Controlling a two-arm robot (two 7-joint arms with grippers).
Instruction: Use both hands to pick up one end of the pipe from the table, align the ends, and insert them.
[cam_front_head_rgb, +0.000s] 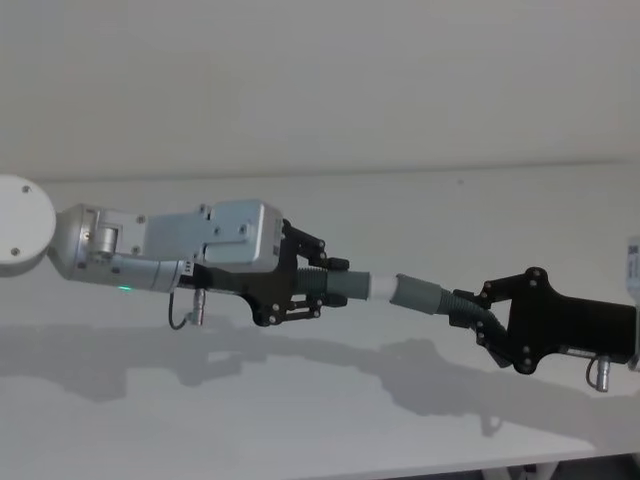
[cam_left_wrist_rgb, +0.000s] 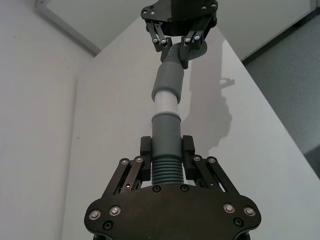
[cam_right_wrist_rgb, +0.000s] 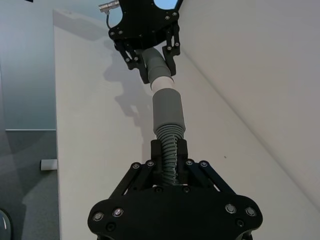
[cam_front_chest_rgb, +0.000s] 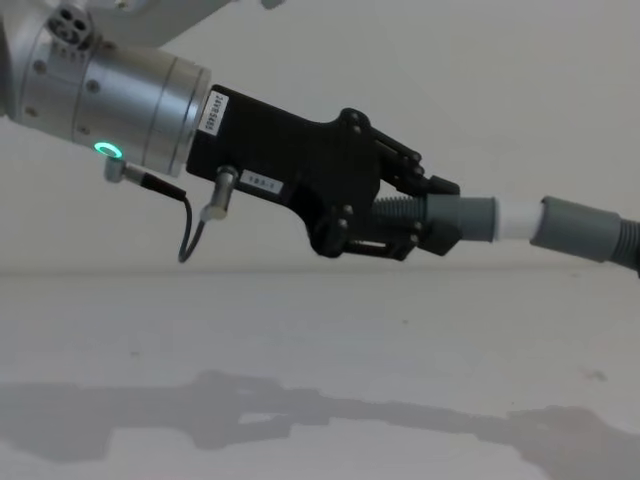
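In the chest view our left gripper (cam_front_chest_rgb: 425, 220) looms closest, black jaws clamped on the smooth collar of one grey pipe piece (cam_front_chest_rgb: 455, 217), a green ring light (cam_front_chest_rgb: 106, 151) glowing on its silver wrist. Both pipe pieces hang in the air above the white table (cam_front_chest_rgb: 300, 340) — neither touches it.

From the left wrist view we see that gripper (cam_left_wrist_rgb: 166, 152) squeezing the smooth grey collar from both sides, with the rest of it rising out of the jaws and ending in the narrower white tip (cam_left_wrist_rgb: 164, 104). The tip meets the mouth of the other piece's wider grey socket (cam_left_wrist_rgb: 169, 82); whether it has gone inside we cannot tell, but a band of white shows between the two grey parts.

In the head view the two pieces run nearly in one line, sloping slightly down toward our right: left gripper (cam_front_head_rgb: 318, 288), its pipe piece (cam_front_head_rgb: 345, 285), white tip (cam_front_head_rgb: 382, 288), then the socket (cam_front_head_rgb: 420, 295). A slight bend shows at the joint.

Farther along, our right gripper (cam_front_head_rgb: 478, 315) grips the second piece (cam_right_wrist_rgb: 167, 115) by its ribbed, spiral-looking tail — the right wrist view shows its fingers (cam_right_wrist_rgb: 156, 150) closed tight around that tail, socket pointing away toward the left gripper (cam_right_wrist_rgb: 150, 55).
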